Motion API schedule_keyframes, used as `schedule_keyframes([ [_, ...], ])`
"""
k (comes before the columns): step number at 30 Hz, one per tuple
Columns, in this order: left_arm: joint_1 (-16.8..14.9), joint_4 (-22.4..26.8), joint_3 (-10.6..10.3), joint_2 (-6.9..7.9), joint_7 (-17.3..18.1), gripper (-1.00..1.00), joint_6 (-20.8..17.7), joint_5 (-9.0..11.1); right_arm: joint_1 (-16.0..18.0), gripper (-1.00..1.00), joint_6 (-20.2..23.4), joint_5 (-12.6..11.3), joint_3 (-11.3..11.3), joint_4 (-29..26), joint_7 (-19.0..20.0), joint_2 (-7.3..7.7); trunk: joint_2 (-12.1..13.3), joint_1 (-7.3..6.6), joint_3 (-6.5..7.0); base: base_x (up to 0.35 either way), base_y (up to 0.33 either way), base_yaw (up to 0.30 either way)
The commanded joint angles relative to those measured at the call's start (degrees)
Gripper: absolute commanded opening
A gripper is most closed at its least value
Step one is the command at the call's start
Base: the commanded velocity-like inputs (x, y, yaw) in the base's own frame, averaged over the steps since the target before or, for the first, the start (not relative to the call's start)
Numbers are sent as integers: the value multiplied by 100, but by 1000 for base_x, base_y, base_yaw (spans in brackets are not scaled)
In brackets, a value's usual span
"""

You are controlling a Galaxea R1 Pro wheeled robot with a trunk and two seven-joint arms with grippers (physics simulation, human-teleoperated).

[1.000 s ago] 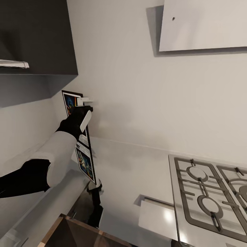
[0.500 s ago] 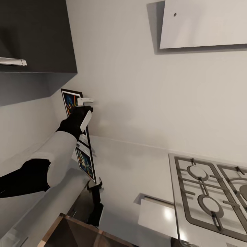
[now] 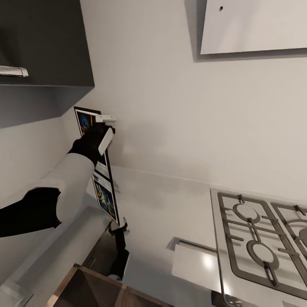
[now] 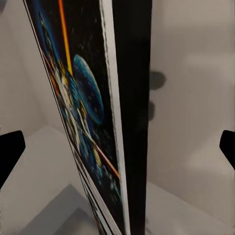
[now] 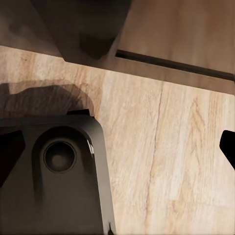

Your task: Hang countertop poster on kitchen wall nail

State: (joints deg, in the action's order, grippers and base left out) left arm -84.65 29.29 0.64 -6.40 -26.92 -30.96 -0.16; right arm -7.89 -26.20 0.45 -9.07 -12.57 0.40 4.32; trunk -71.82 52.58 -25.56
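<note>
The poster [image 3: 97, 165] still stands on the countertop (edge-on), between the open fingers of the left hand [image 3: 102, 128] beside the wall [image 3: 170, 111].

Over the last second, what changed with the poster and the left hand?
The left hand left the poster in place on the countertop, the hob barely shifting meanwhile. The poster's top edge stayed about as far from the dark cabinet. The open fingers, the poster's upright edge-on pose and the countertop look unchanged.

poster [image 3: 104, 197]: glossy print, black frame
countertop [image 3: 170, 213]: smooth, pale, slightly shiny
hob [image 3: 260, 238]: brushed steel
floor [image 5: 171, 147]: wood grain
</note>
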Motion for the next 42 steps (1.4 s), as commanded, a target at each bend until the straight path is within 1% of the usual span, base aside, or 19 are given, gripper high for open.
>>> schedule_keyframes([
  [1,-47,-35,6,-3,-15,100,-31,-1,-2,100,-7,6,-15,-9,4,-1,-3,0,-14,0,0,0],
  [2,-130,-120,6,-2,-15,100,-35,-1,-2,100,-7,7,-14,-9,4,-1,-3,0,-23,0,0,0],
  [6,-293,-267,6,-1,-15,100,-39,-1,-2,100,-7,8,-10,-9,4,-1,-3,0,-59,0,0,0],
  [10,-387,-324,6,-2,-20,100,-41,-1,-2,100,-7,7,-8,-9,4,-1,-3,0,-95,0,0,0],
  [36,-421,-272,15,15,-81,100,-11,-9,-2,100,-7,8,-14,-9,4,-1,-3,0,-328,0,0,0],
  [42,-421,-252,15,17,-98,100,-7,-10,-2,100,-7,8,-14,-9,4,-1,-3,0,-358,0,0,0],
])
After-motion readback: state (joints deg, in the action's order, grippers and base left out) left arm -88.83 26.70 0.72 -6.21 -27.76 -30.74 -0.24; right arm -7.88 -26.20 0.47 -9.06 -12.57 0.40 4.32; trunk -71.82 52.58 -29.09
